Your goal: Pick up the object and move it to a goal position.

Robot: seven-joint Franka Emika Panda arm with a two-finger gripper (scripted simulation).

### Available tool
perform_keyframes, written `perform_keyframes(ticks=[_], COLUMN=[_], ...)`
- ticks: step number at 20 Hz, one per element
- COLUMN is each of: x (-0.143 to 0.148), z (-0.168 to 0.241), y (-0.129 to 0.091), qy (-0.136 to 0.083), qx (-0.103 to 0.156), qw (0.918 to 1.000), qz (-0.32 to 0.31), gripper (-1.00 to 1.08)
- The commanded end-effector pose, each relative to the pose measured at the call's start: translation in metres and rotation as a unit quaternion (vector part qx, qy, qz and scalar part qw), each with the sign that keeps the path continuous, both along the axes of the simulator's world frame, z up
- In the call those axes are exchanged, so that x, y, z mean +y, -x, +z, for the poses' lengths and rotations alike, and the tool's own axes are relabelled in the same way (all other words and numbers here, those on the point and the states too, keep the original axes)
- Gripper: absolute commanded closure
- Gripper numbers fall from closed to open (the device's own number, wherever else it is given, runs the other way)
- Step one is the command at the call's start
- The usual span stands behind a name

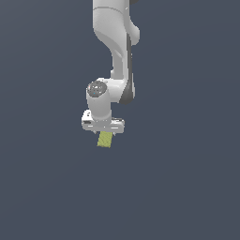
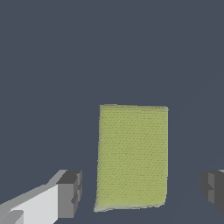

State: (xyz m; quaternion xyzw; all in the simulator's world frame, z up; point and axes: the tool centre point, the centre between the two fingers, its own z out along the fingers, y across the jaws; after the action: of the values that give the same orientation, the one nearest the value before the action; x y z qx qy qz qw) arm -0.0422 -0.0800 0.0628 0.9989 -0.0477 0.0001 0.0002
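The object [image 1: 105, 139] is a small flat yellow-green block with a fine texture, lying on the dark grey surface. In the exterior view it shows just below the white hand of the arm, partly covered by it. In the wrist view the object [image 2: 132, 156] lies between the two dark fingertips, with a clear gap on each side. My gripper [image 2: 142, 189] is open, its fingers [image 2: 70, 193] standing apart from the block and touching nothing. In the exterior view the gripper [image 1: 104, 130] hangs directly over the block's upper end.
The white arm [image 1: 117, 47] comes down from the top of the exterior view. Nothing else shows on the plain dark grey surface [image 1: 187, 187].
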Motion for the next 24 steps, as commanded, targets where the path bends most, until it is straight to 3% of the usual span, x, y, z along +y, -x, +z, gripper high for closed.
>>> perform_keyframes(ticks=[1, 20, 21, 24], x=[-0.001, -0.001, -0.001, -0.001], z=[-0.003, -0.053, -0.053, -0.053], y=[0.001, 0.002, 0.002, 0.002], qy=[0.000, 0.000, 0.000, 0.000], qx=[0.000, 0.000, 0.000, 0.000], qw=[1.0000, 1.0000, 1.0000, 1.0000], qz=[-0.001, -0.001, -0.001, -0.001], gripper=[-0.92, -0.92, 1.08, 1.08])
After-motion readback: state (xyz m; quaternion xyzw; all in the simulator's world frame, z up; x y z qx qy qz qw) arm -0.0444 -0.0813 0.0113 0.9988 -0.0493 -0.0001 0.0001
